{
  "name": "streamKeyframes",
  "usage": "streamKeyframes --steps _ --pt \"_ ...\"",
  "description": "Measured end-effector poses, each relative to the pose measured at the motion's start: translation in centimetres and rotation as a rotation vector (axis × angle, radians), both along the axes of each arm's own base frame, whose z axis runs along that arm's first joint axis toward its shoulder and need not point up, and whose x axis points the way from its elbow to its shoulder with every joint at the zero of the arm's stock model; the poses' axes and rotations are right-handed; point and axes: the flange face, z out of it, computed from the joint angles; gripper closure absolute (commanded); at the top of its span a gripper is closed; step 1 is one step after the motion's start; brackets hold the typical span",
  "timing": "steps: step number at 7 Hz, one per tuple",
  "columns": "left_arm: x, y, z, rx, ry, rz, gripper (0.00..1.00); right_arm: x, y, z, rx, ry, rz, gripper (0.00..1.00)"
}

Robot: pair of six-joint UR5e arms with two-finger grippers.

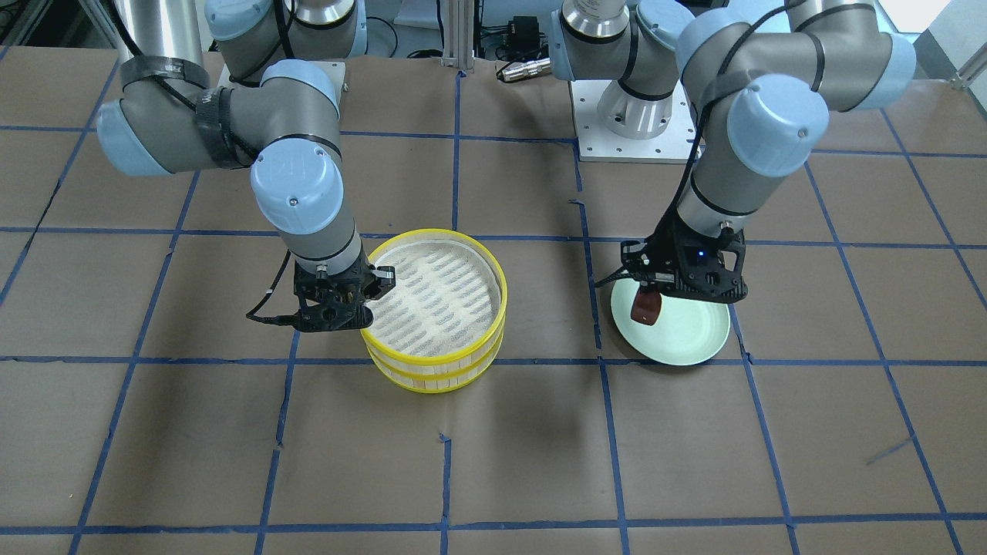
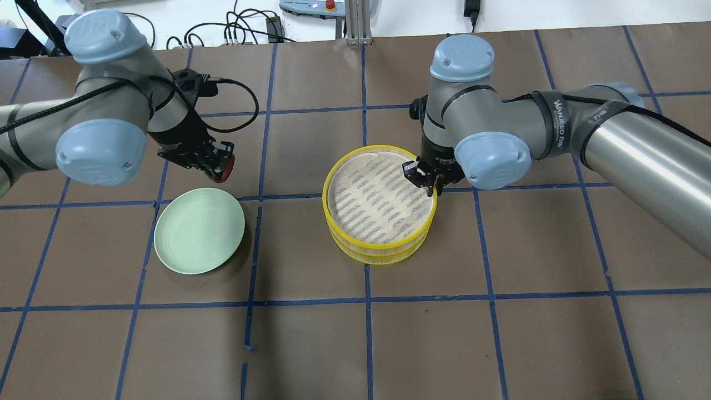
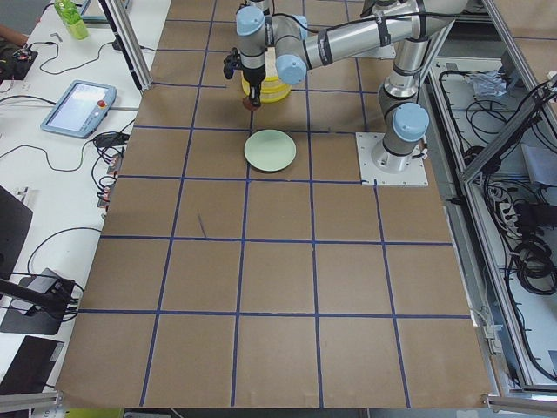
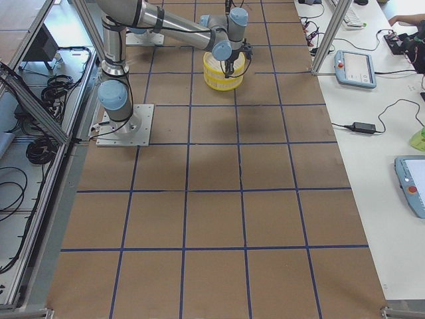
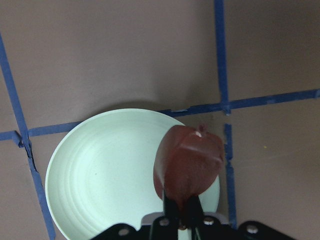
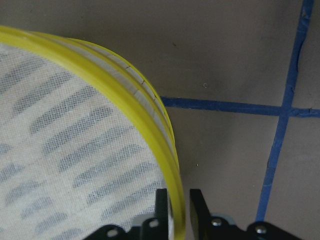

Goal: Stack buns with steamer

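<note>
The glossy red-brown bun [image 5: 187, 165] hangs in my left gripper [image 5: 182, 210], which is shut on it a little above the edge of the pale green plate [image 5: 100, 175]. The bun also shows in the front view [image 1: 646, 307] and the overhead view [image 2: 225, 168]. The white bun is out of view. The steamer [image 2: 377, 244] is two stacked yellow-rimmed tiers with a white slotted floor on top. My right gripper [image 6: 177, 205] is shut on the top tier's yellow rim [image 6: 150, 107], one finger inside and one outside.
The plate [image 1: 694, 331] holds nothing. The table is brown paper with a grid of blue tape lines [image 2: 366, 300]. The robot's base plate [image 1: 624, 142] stands at the near side, and cables [image 2: 239, 28] lie beyond the far edge.
</note>
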Motion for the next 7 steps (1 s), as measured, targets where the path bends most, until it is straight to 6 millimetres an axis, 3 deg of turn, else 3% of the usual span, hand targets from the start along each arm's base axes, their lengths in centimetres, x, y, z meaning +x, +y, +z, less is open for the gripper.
streamKeyframes --steps 1,2,4,5,6,7 --pt "-3.5 0.3 2.3 -0.012 0.041 0.031 0.96 -0.3 -0.4 1.2 -0.018 0.000 -0.003 0.00" --pt "-6.9 0.8 3.0 -0.015 0.063 0.050 0.90 -1.1 -0.9 4.4 -0.049 -0.006 -0.013 0.00" --pt "-13.2 0.8 1.7 -0.047 0.123 0.083 0.70 -3.6 -1.0 13.0 -0.054 -0.007 -0.056 0.00" --pt "-17.1 1.1 0.8 -0.074 0.172 0.109 0.51 -5.1 -0.5 17.2 -0.053 -0.006 -0.081 0.00" --pt "-20.6 1.7 -0.2 -0.094 0.206 0.118 0.23 -6.1 0.7 20.9 -0.057 -0.005 -0.100 0.00" --pt "-22.7 2.2 -1.1 -0.104 0.220 0.112 0.01 -6.4 2.0 22.8 -0.063 -0.006 -0.112 0.00"
